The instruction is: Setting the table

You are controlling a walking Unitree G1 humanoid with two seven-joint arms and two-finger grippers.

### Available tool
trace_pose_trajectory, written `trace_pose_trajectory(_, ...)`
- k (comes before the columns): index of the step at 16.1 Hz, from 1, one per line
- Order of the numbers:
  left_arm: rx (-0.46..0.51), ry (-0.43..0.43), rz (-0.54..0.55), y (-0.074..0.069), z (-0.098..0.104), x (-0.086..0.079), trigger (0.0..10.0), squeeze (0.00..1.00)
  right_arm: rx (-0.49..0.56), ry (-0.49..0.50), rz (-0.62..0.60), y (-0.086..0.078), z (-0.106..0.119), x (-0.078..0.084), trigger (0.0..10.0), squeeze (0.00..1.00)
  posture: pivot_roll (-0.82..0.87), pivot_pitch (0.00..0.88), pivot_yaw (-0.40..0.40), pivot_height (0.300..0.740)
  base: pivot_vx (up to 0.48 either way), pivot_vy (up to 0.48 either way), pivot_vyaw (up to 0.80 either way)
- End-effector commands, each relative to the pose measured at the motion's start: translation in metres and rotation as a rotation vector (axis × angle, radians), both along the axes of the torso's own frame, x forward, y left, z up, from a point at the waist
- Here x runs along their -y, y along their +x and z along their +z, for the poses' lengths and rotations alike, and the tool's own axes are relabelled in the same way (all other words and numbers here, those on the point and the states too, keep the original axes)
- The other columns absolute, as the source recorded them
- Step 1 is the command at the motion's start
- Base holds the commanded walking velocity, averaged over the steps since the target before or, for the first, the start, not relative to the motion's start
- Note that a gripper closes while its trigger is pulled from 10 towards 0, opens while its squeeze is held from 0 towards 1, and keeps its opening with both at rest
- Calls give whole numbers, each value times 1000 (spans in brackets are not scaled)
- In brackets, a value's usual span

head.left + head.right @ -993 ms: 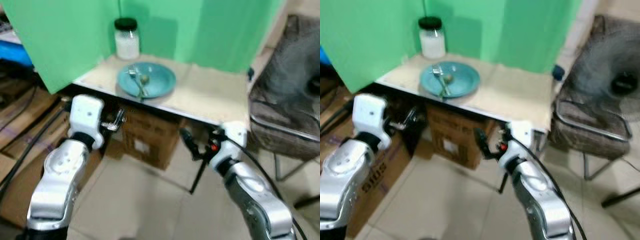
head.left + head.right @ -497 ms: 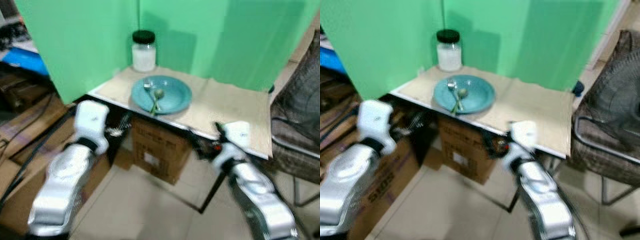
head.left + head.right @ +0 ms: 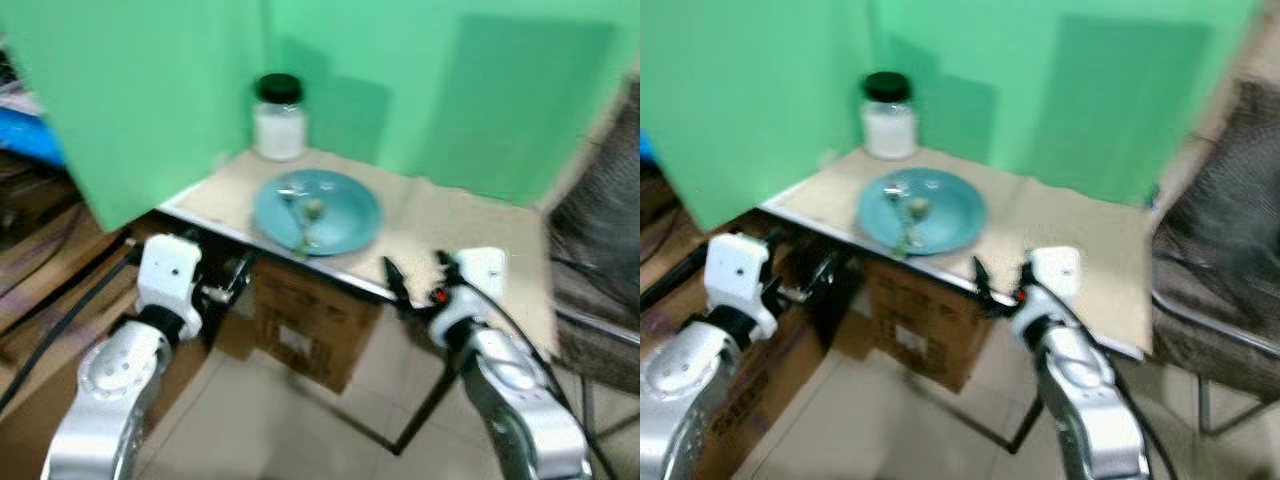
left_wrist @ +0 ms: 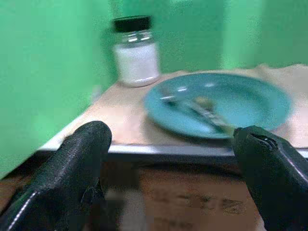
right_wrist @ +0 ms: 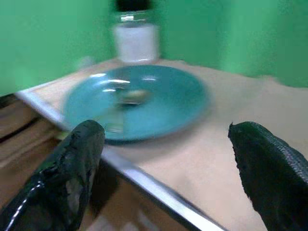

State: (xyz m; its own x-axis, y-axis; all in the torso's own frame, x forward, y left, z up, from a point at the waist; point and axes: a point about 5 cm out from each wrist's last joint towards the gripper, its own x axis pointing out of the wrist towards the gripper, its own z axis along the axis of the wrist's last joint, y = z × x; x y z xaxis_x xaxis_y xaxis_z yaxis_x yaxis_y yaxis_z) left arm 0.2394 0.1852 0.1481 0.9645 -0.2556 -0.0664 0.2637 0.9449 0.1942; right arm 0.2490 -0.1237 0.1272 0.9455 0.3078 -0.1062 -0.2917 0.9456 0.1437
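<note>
A teal plate (image 3: 340,215) lies near the front edge of the beige table (image 3: 460,215). A fork (image 3: 291,194) and a spoon (image 3: 311,213) rest on it. A jar (image 3: 279,118) with white contents and a black lid stands behind the plate at the green backdrop. My left gripper (image 3: 236,279) is open, in front of the table's front left edge; past its fingers (image 4: 82,159) the plate (image 4: 250,103) and the jar (image 4: 136,52) appear. My right gripper (image 3: 416,277) is open at the front edge, right of the plate. Its fingers (image 5: 79,159) frame the plate (image 5: 168,103).
A green backdrop (image 3: 150,80) walls the table at the back and left. A cardboard box (image 3: 310,325) sits under the table. A dark mesh chair (image 3: 600,230) stands to the right. Cables and boxes (image 3: 40,300) lie on the floor at left.
The camera has shifted and the picture is blurred. My right gripper has moved level at the table's front edge. The left gripper stays in front of the left edge.
</note>
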Motion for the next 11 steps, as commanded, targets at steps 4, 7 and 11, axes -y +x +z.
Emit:
trace_pose_trajectory(4, 32, 4, -41, 1, 4, 8, 10000, 0, -7, 3, -14, 1, 2, 7, 10000, 0, 107, 0, -49, 740, 350, 0, 600)
trace_pose_trajectory(7, 34, 10, -50, 2, 6, 8, 10000, 0, -25, -15, -23, 4, 2, 8, 10000, 0, 107, 0, -48, 740, 350, 0, 0)
trace_pose_trajectory(11, 21, 24, -98, 2, 6, 10, 10000, 0, -72, -86, -40, 10, 5, 12, 10000, 0, 105, 0, -50, 740, 348, 0, 0)
